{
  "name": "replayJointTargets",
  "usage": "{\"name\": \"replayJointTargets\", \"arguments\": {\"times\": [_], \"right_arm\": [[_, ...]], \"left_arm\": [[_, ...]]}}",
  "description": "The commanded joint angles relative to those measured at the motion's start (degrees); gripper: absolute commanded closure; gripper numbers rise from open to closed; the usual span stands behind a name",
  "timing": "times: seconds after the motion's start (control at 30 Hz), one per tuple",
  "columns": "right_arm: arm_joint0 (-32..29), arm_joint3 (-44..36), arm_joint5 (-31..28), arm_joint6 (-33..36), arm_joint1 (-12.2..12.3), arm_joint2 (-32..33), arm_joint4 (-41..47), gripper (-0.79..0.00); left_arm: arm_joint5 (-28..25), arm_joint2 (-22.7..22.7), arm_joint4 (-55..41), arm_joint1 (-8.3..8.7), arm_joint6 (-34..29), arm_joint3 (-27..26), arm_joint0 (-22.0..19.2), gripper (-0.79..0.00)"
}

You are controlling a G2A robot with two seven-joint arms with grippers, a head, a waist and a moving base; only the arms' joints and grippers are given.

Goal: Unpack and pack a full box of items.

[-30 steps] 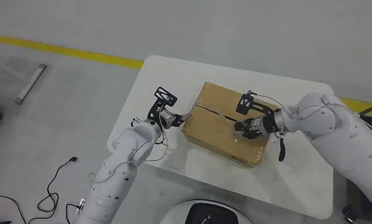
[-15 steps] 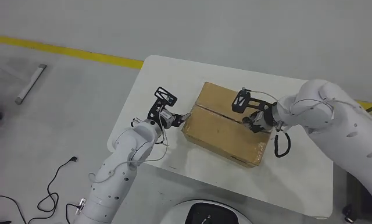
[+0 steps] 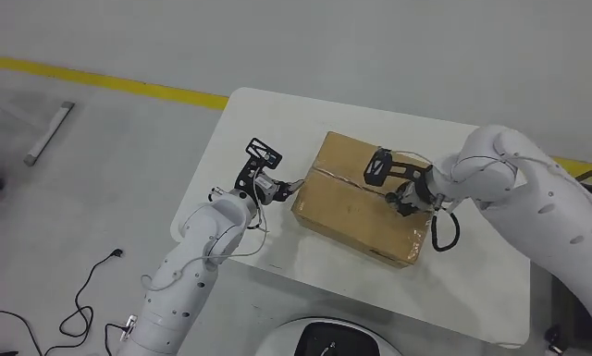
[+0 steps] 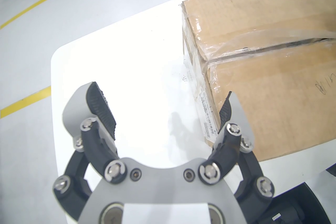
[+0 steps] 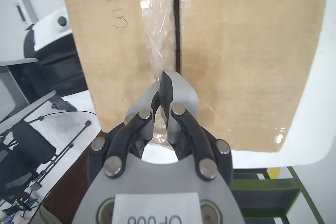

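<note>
**Right gripper shifts onto the seam with the tape pinched; left arm holds its place**

Your right gripper [image 5: 163, 79] has moved in the last second from the near half of the box top to the centre seam, and its forearm has swung towards the far side of the table [image 3: 268, 116]. The left gripper [image 4: 160, 93] has not moved. Neither has the cardboard box [image 3: 351, 194], which sits closed in the middle of the table, skewed to its edges.

In the right wrist view the jaws are pressed together on a strip of clear tape [image 5: 157, 25]. The strip rises off the box top and stretches away along the dark gap between the two flaps. From the left wrist view the same tape [image 4: 265, 37] is wrinkled and partly lifted over the seam, yet it still wraps down over the box end nearest that gripper.

Your left gripper stands wide apart with nothing in it. It is just beside that end of the box, one finger [image 4: 227, 110] close to the cardboard wall; I can't tell whether it touches.

My reading is that unpacking is at its start: the seal is coming away, but the flaps are still down. If the far end of the tape holds fast, the box may drag, so you may want the left gripper bracing it.
</note>
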Motion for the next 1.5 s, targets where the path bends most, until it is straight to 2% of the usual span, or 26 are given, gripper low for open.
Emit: {"name": "replayJointTargets", "arguments": {"times": [0.0,0.13,0.27,0.4,0.73,0.93,1.2,1.33,1.47], "right_arm": [[0.55,3.22,0.2,0.2,-0.18,0.31,7.91,0.0],[1.22,8.56,1.87,1.87,-0.58,0.63,19.25,0.0],[1.41,13.18,3.69,3.69,-0.82,0.66,26.62,0.0],[1.83,16.53,4.08,3.99,-0.89,0.82,28.6,0.0],[1.1,16.38,4.36,2.82,-0.91,0.78,28.9,0.0],[-0.03,21.52,7.88,3.83,-1.65,0.86,36.79,0.0],[2.54,28.84,14.05,4.21,-3.73,-3.65,45.06,0.0],[4.57,32.1,16.25,4.21,-4.32,-6.15,45.46,0.0],[6.86,33.28,16.73,4.21,-4.66,-8.32,41.98,0.0]], "left_arm": [[0.0,0.0,0.0,0.0,0.0,0.0,0.0,-0.785],[0.0,0.0,0.0,0.0,0.0,0.0,0.0,-0.785],[0.0,0.0,0.0,0.0,0.0,0.0,0.0,-0.785],[0.0,0.0,0.0,0.0,0.0,0.0,0.0,-0.785],[0.0,0.0,0.0,0.0,0.0,0.0,0.0,-0.785],[0.0,0.0,0.0,0.0,0.0,0.0,0.0,-0.785],[0.0,0.0,0.0,0.0,0.0,0.0,0.0,-0.785],[0.0,0.0,0.0,0.0,0.0,0.0,0.0,-0.785],[0.0,0.0,0.0,0.0,0.0,0.0,0.0,-0.785]]}}
